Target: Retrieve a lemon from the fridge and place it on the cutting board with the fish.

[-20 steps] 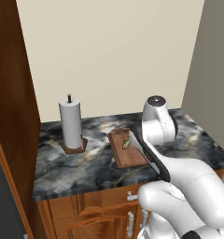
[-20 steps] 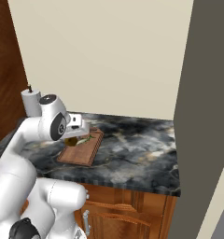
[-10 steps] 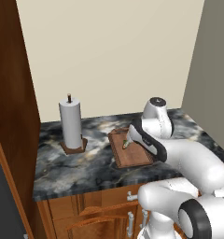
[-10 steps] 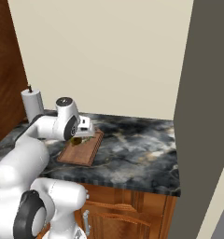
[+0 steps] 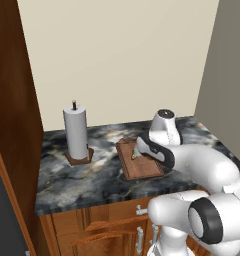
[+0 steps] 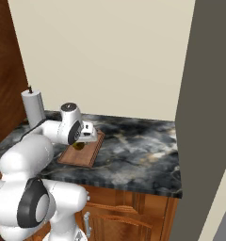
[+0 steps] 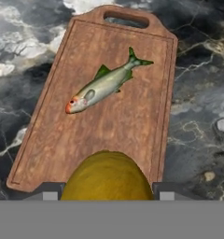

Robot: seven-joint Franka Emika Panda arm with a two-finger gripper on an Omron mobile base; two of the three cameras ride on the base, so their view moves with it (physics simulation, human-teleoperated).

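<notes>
Though hard to see elsewhere, fish (image 7: 104,85) on cutting board (image 7: 62,140)

Base views flank cutting board (image 5: 142,162); hand view overhead.

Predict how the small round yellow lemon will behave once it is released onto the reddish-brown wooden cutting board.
The small round yellow lemon looks rounded, so it may roll. The reddish-brown wooden cutting board has only a shallow groove, which would probably not stop it. It might nudge the slim greenish-grey fish lying loose ahead.
</notes>
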